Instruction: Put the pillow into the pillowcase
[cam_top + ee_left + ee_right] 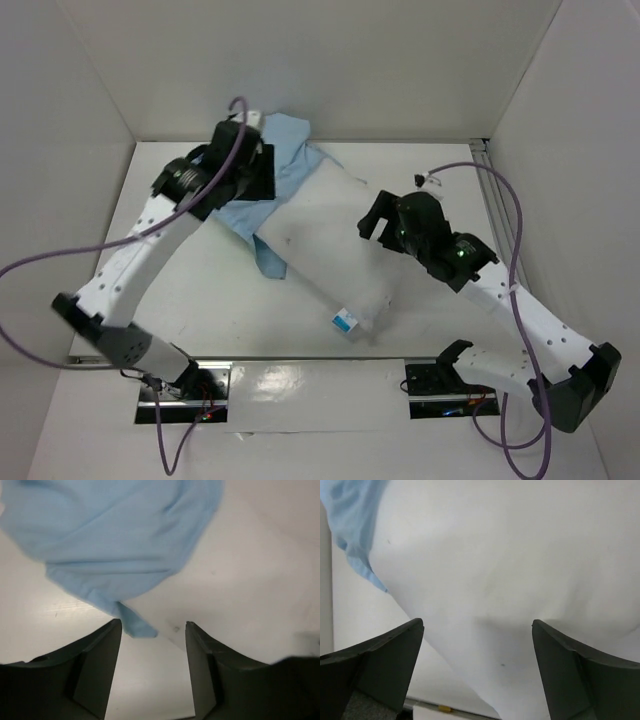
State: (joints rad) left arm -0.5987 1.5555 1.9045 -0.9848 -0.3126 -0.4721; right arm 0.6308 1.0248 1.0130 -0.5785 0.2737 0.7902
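1. My left tool [153, 626] stands partly open. Its two dark, blunt fingers are apart, bare tabletop [150, 680] shows in the gap, and it has hold of nothing.
2. Just ahead of that tool lies the pillowcase [110, 525], a thin, soft, light blue cloth bunched into loose, rounded folds. One narrow pointed tip reaches back to the mouth of the gap, close to my left-hand finger [95, 665]. I cannot tell whether it touches.
3. My right tool [477, 625] is spread wide and is also empty.
4. Directly ahead of and below the right tool is the pillow [510, 570]. It is plump, white and matte, its skin smooth apart from a few shallow dimples and tiny specks.
5. From above, the pillow is a long, puffy rectangle lying slantwise between my two tools. Its near corner carries a small blue-and-white label [345, 322], which sits back towards my bases from the right tool.
6. The pillowcase is gathered at the pillow's end beneath my left tool. Whether that end sits inside it I cannot tell, and the rest of the pillow is bare.
7. A darker, blue flap of the pillowcase trails along the pillow's edge on my left arm's side.
8. The tabletop is flat, white and smooth.
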